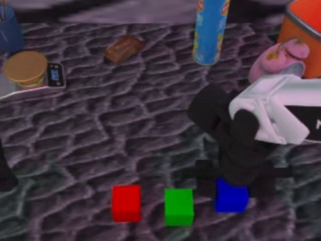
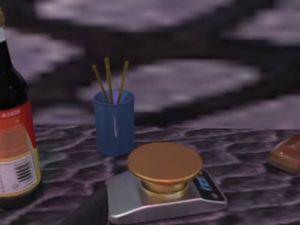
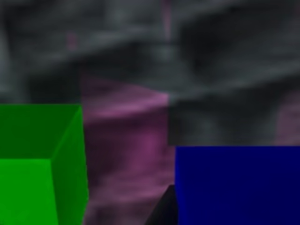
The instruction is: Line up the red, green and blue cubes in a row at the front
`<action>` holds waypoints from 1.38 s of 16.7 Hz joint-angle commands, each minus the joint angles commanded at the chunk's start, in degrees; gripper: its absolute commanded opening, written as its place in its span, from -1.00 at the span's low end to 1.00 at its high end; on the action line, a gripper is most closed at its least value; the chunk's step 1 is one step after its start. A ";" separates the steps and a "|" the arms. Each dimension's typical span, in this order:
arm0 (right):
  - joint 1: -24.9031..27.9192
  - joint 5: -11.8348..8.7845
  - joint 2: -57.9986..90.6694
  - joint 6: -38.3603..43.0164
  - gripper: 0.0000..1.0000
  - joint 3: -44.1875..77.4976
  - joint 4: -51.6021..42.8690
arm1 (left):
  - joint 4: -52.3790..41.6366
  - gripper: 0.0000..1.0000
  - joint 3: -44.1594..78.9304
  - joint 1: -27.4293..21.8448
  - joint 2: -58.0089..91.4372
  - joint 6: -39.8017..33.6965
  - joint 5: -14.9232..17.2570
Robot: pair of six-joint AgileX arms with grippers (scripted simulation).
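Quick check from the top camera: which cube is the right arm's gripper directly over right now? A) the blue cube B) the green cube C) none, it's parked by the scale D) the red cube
A: the right gripper sits over the blue cube, the rightmost of the row beside the green cube and red cube.

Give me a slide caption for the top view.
Right gripper over the blue cube, at the right end of a front row with the green cube and red cube.

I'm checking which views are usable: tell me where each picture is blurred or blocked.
Top view: the right arm's tool hides part of the blue cube. Left wrist view: backdrop blurred, scale sharp. Right wrist view: close up, green cube cropped, table blurred.
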 joint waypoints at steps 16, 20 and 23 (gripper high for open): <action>0.15 0.05 2.26 0.21 0.21 -3.52 5.60 | 0.00 1.00 0.00 0.00 0.00 0.00 0.00; 0.15 0.05 2.26 0.21 0.81 -3.52 5.60 | 0.00 1.00 0.00 0.00 0.00 0.00 0.00; 0.15 0.05 2.26 0.21 1.00 -3.52 5.60 | 0.00 1.00 0.00 0.00 0.00 0.00 0.00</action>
